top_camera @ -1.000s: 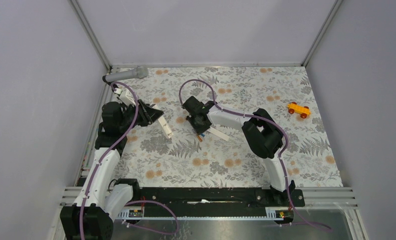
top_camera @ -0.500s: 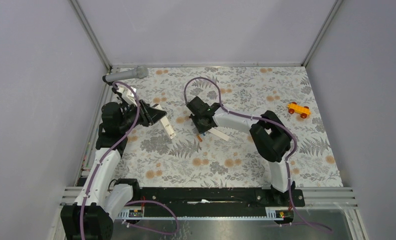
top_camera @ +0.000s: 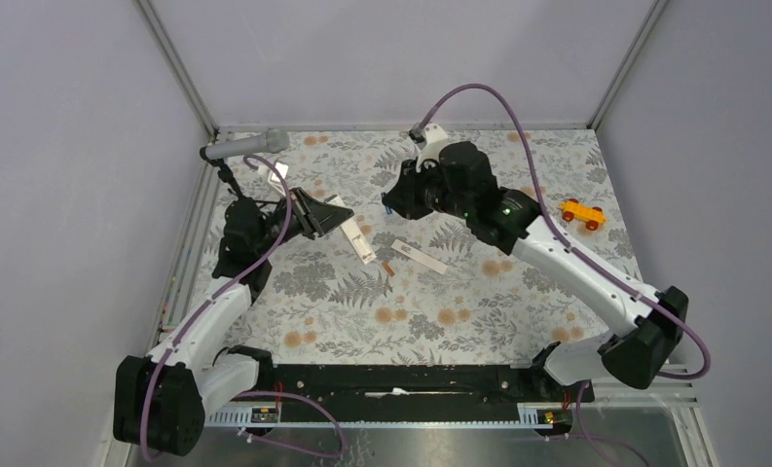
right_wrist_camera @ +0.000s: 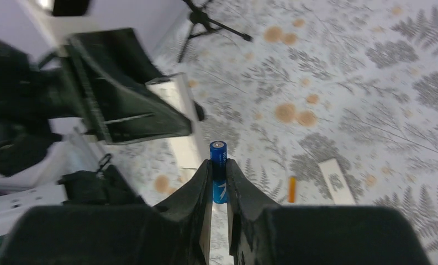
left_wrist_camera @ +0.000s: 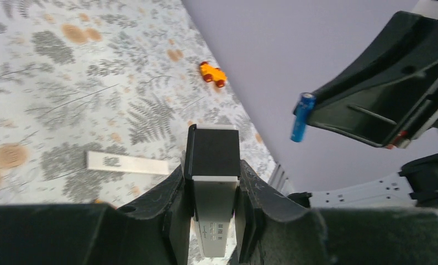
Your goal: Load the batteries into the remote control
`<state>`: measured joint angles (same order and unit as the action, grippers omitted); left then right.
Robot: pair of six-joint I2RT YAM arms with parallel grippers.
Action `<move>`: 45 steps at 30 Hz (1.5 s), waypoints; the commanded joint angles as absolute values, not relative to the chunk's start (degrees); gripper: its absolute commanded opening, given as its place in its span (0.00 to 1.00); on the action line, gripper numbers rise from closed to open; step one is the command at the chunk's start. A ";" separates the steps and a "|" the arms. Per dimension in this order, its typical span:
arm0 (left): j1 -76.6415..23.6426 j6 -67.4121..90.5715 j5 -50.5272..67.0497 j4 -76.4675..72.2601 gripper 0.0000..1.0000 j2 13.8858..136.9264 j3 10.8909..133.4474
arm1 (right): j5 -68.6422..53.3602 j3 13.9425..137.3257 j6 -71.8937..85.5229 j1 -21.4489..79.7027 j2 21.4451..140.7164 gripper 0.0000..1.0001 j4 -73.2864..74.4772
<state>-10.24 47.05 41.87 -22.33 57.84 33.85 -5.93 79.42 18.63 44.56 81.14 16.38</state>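
Nearest the arm bases, in the lower middle of the top view, the orange battery [top_camera: 388,268] lies loose on the counter [top_camera: 518,311]. The white cover [top_camera: 422,256] lies flat just to its right, apart from it.

Just above these, left of centre, the left pincer [top_camera: 333,216] is closed on the remote control [top_camera: 360,243]. Its fingers clamp the front and back faces, and the bar juts out toward the lower right, held clear of the counter. In the left wrist view the near end looks dark, which I take to be the remote's glossy end.

Farther up, at centre, the right pincer [right_wrist_camera: 218,175] is nearly closed on the blue battery [right_wrist_camera: 217,154]. It grips the lower half, so the capped end sticks out past the fingertips.

The battery sits up and to the right of the remote's free end, near but not touching. Its long axis runs across the fingers, roughly parallel to the battery slot. By my reading, the right arm mainly needs to move the battery over to the slot before lowering it.

The toy car [top_camera: 581,213] stands at the far right, and the microphone [top_camera: 245,146] at the upper left.
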 commanded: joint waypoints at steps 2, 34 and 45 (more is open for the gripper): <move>-14.24 60.52 36.86 -42.20 0.00 60.44 32.76 | -16.50 78.45 23.02 44.69 77.70 0.15 11.56; -18.09 76.02 37.79 -47.89 0.00 67.56 40.43 | -13.34 76.27 13.24 47.92 77.24 0.14 14.16; -18.11 76.59 36.84 -50.02 0.00 68.24 40.96 | -14.98 76.73 12.84 47.90 77.50 0.28 15.64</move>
